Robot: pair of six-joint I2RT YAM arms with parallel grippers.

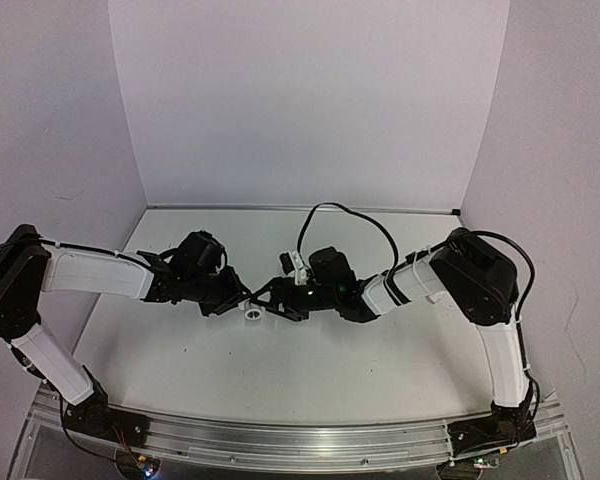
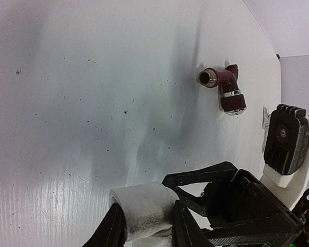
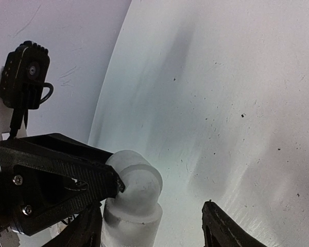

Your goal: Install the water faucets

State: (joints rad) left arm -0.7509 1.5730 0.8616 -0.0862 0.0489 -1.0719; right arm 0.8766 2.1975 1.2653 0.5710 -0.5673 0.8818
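A dark reddish-brown water faucet [image 2: 224,87] with a silvery knob lies on the white table, ahead of my left gripper and untouched. My left gripper [image 2: 147,216] is shut on a short white pipe fitting [image 2: 144,206] and holds it just above the table. In the right wrist view this fitting [image 3: 134,195] is an elbow piece. My right gripper [image 3: 154,231] is open around it: one finger is beside it and the other finger [image 3: 226,231] stands well clear. From above, the left gripper [image 1: 238,297] and the right gripper [image 1: 268,297] meet tip to tip over the fitting [image 1: 252,315].
The bare white table [image 1: 310,360] stretches around both arms, with white walls at the back and on both sides. The right arm's wrist camera [image 2: 286,139] sits close to the right of the faucet. The left arm's camera [image 3: 26,74] shows at upper left in the right wrist view.
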